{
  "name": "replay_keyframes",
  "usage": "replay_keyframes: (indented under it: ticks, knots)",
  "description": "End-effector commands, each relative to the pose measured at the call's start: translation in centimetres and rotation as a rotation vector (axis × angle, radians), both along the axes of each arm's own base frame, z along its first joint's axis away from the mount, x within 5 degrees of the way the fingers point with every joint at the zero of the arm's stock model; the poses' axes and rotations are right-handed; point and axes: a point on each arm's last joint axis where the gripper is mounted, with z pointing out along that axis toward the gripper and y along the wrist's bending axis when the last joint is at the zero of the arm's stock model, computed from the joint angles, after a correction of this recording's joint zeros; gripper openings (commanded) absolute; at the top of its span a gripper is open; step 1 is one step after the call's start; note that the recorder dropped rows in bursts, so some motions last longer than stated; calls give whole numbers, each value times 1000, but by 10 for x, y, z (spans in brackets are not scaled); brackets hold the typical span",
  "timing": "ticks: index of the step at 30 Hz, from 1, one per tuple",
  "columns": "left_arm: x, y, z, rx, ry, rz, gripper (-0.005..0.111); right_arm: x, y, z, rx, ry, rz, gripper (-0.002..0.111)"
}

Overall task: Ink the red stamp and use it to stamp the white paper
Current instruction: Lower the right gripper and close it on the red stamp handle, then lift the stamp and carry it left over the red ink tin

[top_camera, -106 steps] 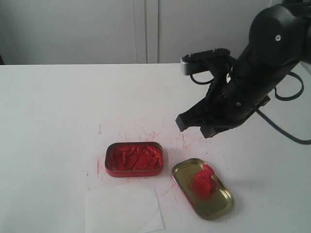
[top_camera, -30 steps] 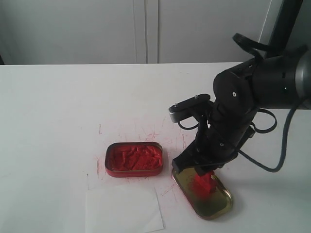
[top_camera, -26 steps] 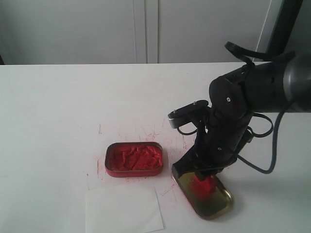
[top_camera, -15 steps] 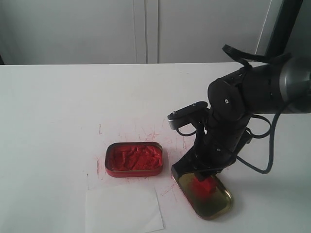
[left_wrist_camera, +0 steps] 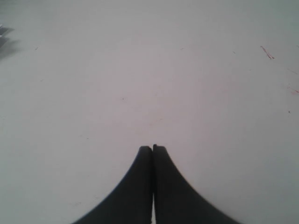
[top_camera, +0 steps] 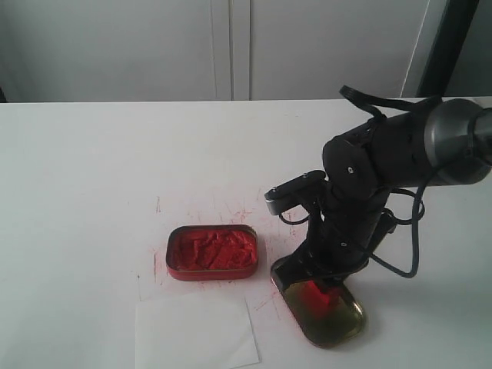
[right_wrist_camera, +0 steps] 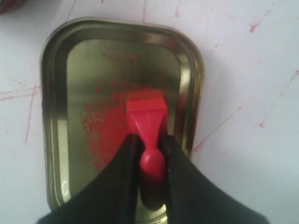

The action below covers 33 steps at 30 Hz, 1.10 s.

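The red stamp (right_wrist_camera: 147, 122) stands in the gold metal lid (right_wrist_camera: 54, 79), its knobbed handle pinched between the fingers of my right gripper (right_wrist_camera: 150, 140), which is shut on it. From the exterior camera the right gripper (top_camera: 319, 283) is low over the gold lid (top_camera: 342, 329), and the red stamp (top_camera: 317, 297) partly shows under it. The white paper (top_camera: 194, 331) lies at the near edge, left of the lid. The open tin of red ink (top_camera: 211, 252) sits just beyond the paper. My left gripper (left_wrist_camera: 152, 148) is shut over bare white tabletop, holding nothing.
Red scratch marks (top_camera: 238, 211) streak the white tabletop behind the ink tin. A grey cabinet wall (top_camera: 231, 46) rises behind the table. The right arm's cable (top_camera: 407, 257) loops out beside the lid.
The right arm came down from above the table onto the lid, and its fingers have settled around the stamp's handle. Tin, lid and paper have not moved.
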Motion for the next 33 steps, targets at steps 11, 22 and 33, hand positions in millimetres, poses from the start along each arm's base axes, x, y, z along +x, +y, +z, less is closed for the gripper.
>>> replay_keyframes:
  ticks: [11,22,33]
  knots:
    - [0,0,-1,-4,2,2,0,-5,-4,36,48,-90,-22,0]
    - [0,0,-1,-4,2,2,0,8,21,85,118,-150,-100,0]
    - [0,0,-1,-4,2,2,0,22,91,64,86,-87,-53,0]
